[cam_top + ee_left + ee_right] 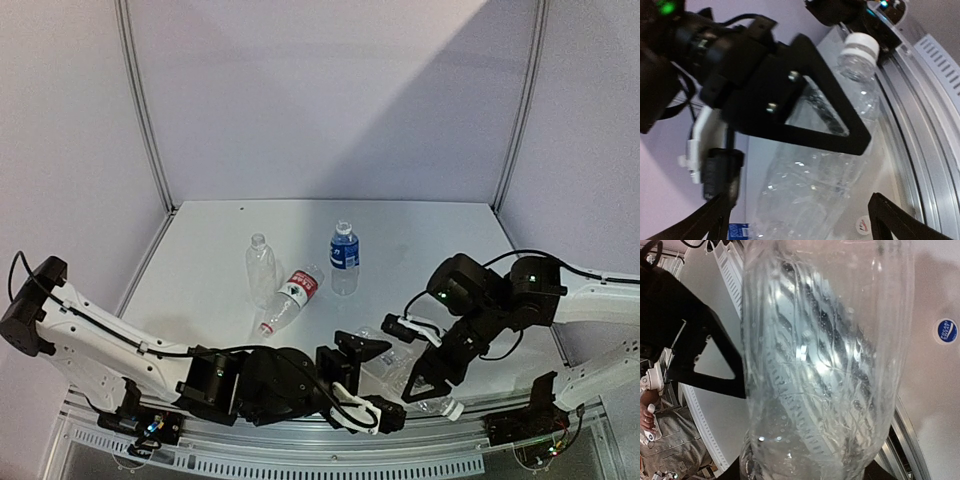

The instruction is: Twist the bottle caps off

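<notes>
Bottle caps first: the white cap (pixel 860 46) sits on the neck of a clear unlabelled bottle (pixel 395 372), which lies on its side at the lower middle of the top view, between the two arms. The right claw (pixel 428 382) is clamped on this bottle near the neck. From the left wrist, one of its black triangular fingers presses on the shoulder just below the cap, and the other is hidden behind the plastic. From the right wrist the bottle fills nearly the whole frame, its cap cut off.

The left claw (pixel 799 197) is spread wide at the bottle's base end, one tip in each lower corner of its own view. I cannot tell whether either tip touches the plastic.

Higher on the counter (pixel 420 240), a blue-labelled bottle (pixel 344 262) stands with a whitish top (pixel 344 228), well apart from the arms. To its left stands another clear bottle (pixel 260 268), its top too small to make out. A red-labelled bottle (pixel 292 295) lies tilted below them.

A blue disc (pixel 946 331) and a white disc (pixel 863 226) lie on the counter beside the held bottle. Their markings are too blurred to read.
</notes>
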### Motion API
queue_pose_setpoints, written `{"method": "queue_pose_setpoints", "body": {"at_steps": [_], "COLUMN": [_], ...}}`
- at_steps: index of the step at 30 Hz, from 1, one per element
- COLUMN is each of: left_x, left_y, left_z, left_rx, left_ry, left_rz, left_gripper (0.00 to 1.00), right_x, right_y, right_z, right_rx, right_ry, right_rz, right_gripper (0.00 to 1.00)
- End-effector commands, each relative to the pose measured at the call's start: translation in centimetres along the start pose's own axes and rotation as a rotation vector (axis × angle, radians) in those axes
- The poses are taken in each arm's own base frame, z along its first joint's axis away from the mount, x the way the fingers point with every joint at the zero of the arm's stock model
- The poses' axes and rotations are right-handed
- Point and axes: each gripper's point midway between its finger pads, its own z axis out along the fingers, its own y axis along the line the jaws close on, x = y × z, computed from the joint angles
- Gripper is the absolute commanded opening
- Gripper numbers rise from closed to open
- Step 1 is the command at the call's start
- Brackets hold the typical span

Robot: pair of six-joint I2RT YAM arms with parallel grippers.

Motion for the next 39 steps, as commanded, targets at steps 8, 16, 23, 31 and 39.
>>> {"method": "queue_pose_setpoints", "body": {"at_steps": [8, 16, 23, 31, 39], "left_x": [4.2, 4.5, 5.6, 7.5, 11.9], "left_y": [-2.3, -2.8, -3.4, -1.7, 1.9], "left_z": [1.3, 2.2, 2.9, 2.5, -0.7], "left_rx": [0.09, 0.114, 0.124, 0.023, -0.164], "left_ry": [0.142, 0.136, 0.193, 0.233, 0.202], "left_rz": [0.016, 0.068, 0.099, 0.052, -0.203], "left_gripper": [0.96, 0.96, 0.78, 0.61, 0.57], "right_x": [-0.9, -0.5, -1.0, -3.0, -13.3], "right_y": [2.3, 2.8, 2.8, 2.5, 0.1], "right_z": [1.6, 2.4, 1.9, 0.6, -7.7], "right_rx": [0.026, 0.018, 0.033, 0.109, 0.258], "right_ry": [0.062, 0.114, 0.095, 0.016, -0.434], "right_rz": [-0.098, -0.131, -0.15, -0.207, -0.16], "right_gripper": [0.31, 0.31, 0.33, 0.58, 0.99]}}
